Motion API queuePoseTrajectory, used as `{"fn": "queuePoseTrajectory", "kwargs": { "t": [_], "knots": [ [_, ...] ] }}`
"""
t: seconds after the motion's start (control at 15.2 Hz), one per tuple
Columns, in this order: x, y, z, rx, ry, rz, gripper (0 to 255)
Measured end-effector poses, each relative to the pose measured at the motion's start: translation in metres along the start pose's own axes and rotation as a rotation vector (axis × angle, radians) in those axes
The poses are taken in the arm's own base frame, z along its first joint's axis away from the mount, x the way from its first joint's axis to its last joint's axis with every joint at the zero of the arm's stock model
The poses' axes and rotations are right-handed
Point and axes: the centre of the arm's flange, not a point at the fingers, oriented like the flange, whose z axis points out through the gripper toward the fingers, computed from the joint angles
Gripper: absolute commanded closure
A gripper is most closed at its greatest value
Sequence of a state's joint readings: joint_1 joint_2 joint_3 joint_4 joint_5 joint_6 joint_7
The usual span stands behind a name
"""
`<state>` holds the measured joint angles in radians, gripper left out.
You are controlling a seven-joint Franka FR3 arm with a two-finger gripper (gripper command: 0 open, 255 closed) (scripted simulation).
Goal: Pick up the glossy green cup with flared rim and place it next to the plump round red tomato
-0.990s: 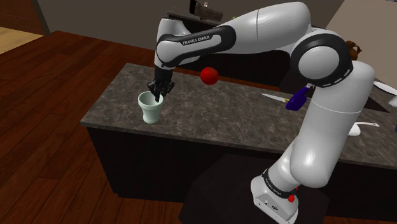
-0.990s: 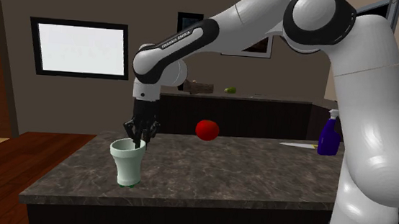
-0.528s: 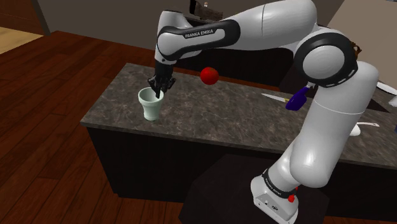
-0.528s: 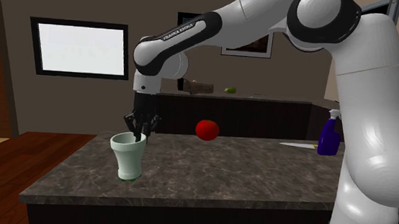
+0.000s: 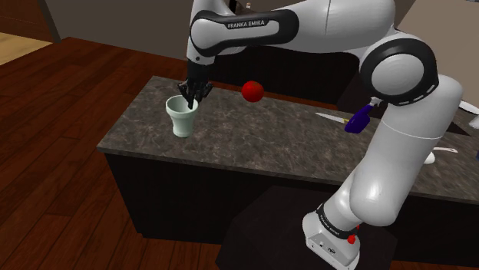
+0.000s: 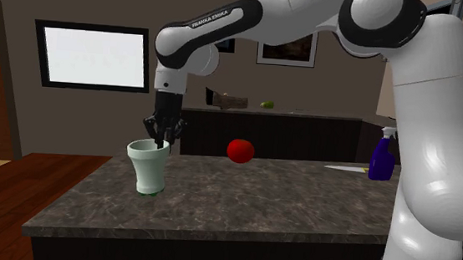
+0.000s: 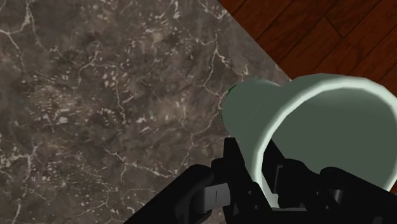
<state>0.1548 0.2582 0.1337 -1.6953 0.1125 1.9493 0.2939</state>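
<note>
In the shoulder view, the black claw reaches down onto the rim of the pale green cup, near the left end of the dark stone desk. The red tomato sits well apart, to the cup's right. In the second exterior view, the claw meets the cup at its rim, left of the tomato. In the wrist view, the claw is clamped on the wall of the cup, with 1 finger inside and 1 outside.
</note>
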Motion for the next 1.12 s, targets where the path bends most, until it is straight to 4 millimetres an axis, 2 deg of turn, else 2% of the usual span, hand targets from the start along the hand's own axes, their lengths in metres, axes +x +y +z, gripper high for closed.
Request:
{"fn": "queuePoseTrajectory", "kwargs": {
  "t": [1.12],
  "knots": [
    [-0.003,-0.011,-0.088,0.0,0.0,0.0,255]
  ]
}}
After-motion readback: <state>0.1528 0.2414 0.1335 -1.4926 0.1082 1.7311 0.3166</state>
